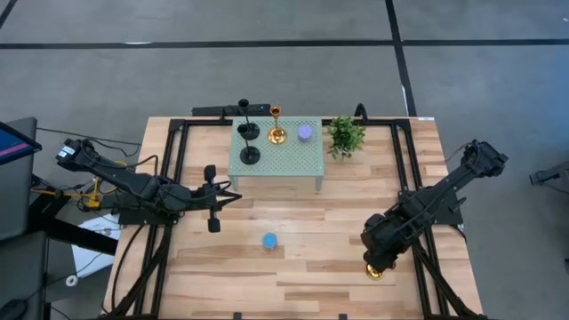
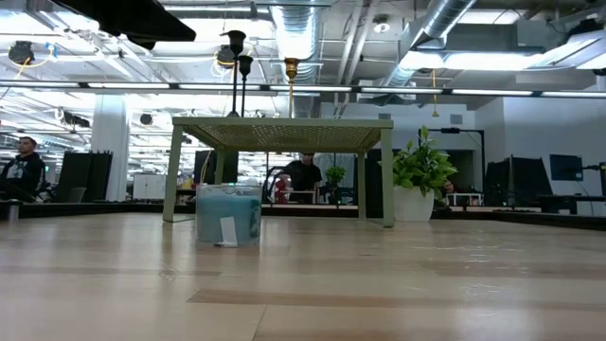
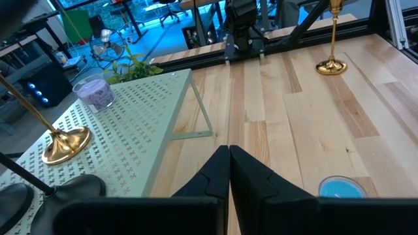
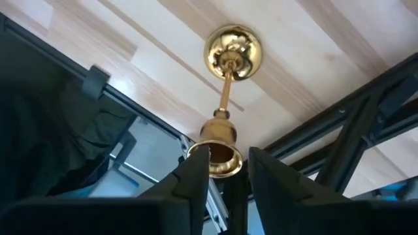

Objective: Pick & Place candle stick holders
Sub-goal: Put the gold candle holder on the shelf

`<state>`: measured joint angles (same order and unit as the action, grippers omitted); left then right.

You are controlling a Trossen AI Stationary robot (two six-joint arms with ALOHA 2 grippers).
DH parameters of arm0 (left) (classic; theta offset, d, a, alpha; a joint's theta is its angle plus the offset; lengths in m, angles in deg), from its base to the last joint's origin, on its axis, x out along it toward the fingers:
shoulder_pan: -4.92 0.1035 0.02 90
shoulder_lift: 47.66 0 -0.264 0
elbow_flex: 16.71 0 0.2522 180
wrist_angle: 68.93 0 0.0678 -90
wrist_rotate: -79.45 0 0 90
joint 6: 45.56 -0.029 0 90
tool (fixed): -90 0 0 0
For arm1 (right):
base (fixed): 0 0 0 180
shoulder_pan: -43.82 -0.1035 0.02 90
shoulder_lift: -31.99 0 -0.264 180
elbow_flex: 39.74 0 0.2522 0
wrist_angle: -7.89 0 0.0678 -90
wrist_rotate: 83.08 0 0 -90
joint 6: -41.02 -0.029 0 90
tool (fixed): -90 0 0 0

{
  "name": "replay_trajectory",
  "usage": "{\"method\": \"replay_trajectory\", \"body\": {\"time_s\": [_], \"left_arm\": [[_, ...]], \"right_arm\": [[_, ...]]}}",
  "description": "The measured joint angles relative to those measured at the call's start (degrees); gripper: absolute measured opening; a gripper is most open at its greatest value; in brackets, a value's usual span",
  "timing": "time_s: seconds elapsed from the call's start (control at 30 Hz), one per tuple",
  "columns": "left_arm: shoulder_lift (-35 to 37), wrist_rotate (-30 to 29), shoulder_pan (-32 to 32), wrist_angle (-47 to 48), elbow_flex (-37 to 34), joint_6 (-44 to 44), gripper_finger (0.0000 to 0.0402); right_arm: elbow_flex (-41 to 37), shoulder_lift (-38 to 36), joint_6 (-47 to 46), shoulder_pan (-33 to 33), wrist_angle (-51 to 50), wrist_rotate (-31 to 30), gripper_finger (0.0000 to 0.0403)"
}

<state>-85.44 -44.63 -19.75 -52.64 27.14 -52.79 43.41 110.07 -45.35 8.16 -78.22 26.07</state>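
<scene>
right gripper (image 4: 228, 173) fingers apart at gold candle stick holder (image 4: 228, 98) cup's rim, one over its mouth; could topple if nudged off-centre.

Two matte black holders (image 1: 248, 133) and one gold holder (image 1: 276, 126) standing upright on green stand; second gold holder (image 1: 375, 270) standing on table near right edge.

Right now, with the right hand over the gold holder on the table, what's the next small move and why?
Probably close the right hand on the gold holder: its fingers stand open either side of the cup's rim, one over the mouth, not gripping. The holder stands upright on the table, so a gentle close should not tip it.
</scene>
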Motion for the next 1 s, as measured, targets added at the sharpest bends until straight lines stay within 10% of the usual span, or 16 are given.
{"method": "replay_trajectory", "body": {"time_s": [1.0], "left_arm": [[0.0, 0.01, 0.0, -0.02, 0.0, 0.02, 0.0011]], "right_arm": [[-7.43, -0.02, -3.18, -4.87, 8.84, 0.08, 0.0073]]}}
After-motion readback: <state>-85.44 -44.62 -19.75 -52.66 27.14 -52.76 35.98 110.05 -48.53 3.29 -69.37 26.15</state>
